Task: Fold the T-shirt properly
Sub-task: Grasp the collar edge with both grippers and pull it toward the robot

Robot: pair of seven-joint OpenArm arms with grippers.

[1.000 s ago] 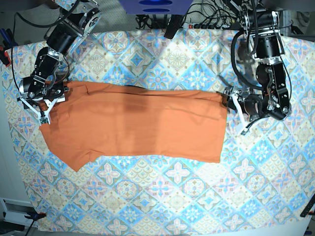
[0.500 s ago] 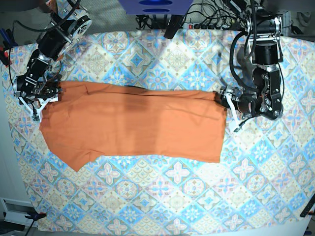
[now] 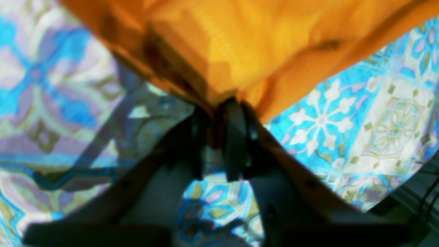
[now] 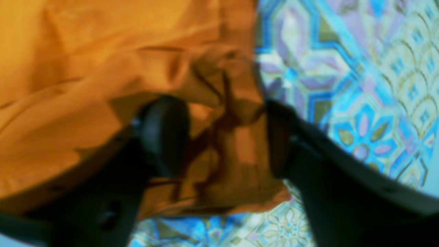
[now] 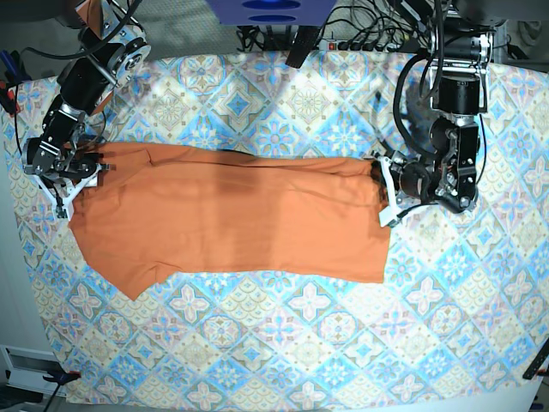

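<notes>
The burnt-orange T-shirt [image 5: 232,223] lies flat as a long band across the patterned tablecloth [image 5: 300,343], with one sleeve pointing to the front left. My left gripper [image 5: 383,187] is at the shirt's right edge. In the left wrist view it [image 3: 221,116] is shut on a pinch of the orange fabric [image 3: 257,41]. My right gripper [image 5: 70,176] is at the shirt's upper left corner. In the right wrist view it [image 4: 223,137] is open, with its fingers either side of a crumpled bunch of fabric [image 4: 85,68].
Cables and a dark strip [image 5: 360,39] lie at the table's front left corner. A blue object [image 5: 270,10] stands at the back middle. The tablecloth's front edge hangs near the bottom of the base view.
My left gripper has moved a little inward with the shirt's right edge, which is now slightly bunched. My right arm has shifted outward to the shirt's upper left corner.
</notes>
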